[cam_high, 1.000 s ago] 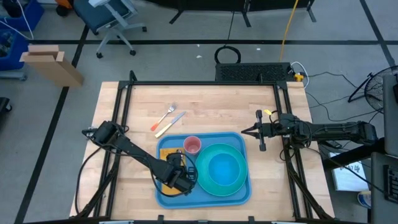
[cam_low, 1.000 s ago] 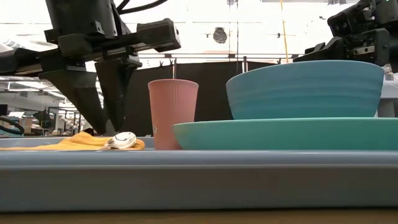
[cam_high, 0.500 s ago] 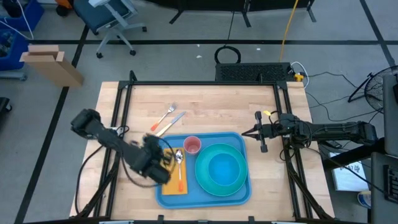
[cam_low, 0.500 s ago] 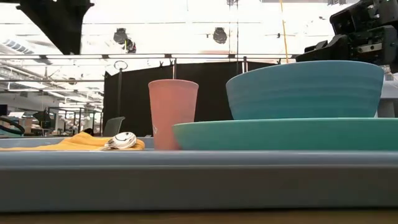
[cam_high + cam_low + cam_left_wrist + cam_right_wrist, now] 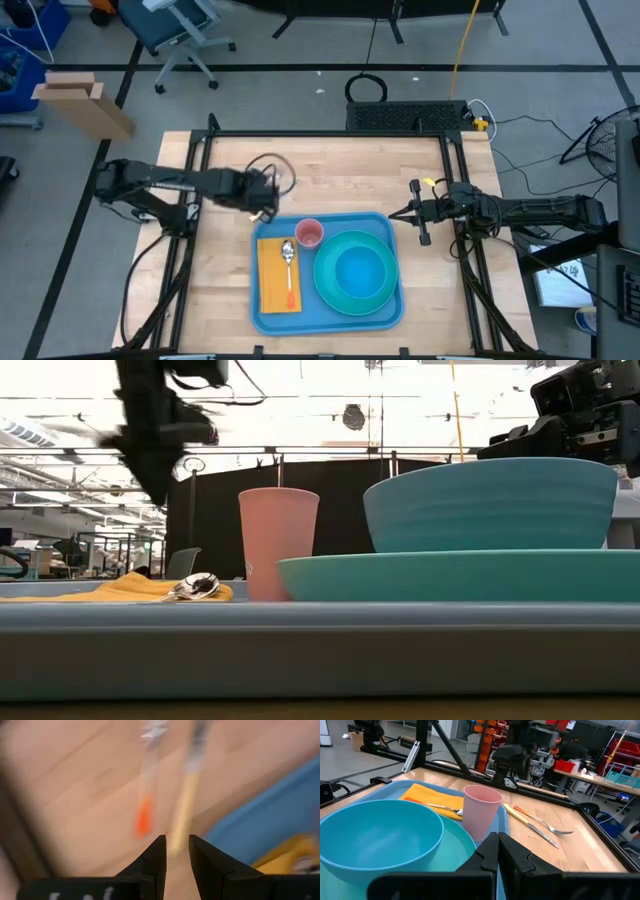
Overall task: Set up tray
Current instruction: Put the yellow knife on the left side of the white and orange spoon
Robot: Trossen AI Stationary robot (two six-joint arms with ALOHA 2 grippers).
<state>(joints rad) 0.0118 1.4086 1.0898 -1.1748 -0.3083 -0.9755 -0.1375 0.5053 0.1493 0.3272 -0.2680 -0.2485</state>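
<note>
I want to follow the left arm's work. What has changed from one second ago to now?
The left claw rose off the napkin in the tray, leaving the spoon there, and swung out to the fork and knife on the table; it holds nothing. The cup, plate, bowl and the shut right claw stayed in place.

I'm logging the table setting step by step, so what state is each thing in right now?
Tray: flat on the table, loaded.
Napkin: spread in the tray.
Spoon: lying on the napkin.
Cup: upright in the tray, looks empty.
Plate: in the tray, under the bowl.
Bowl: upright on the plate, empty.
Fork: lying on the table outside the tray.
Knife: lying beside the fork.
Left gripper: over fork and knife, jaws slightly apart, holding nothing.
Right gripper: beside the tray, shut, empty.
</note>
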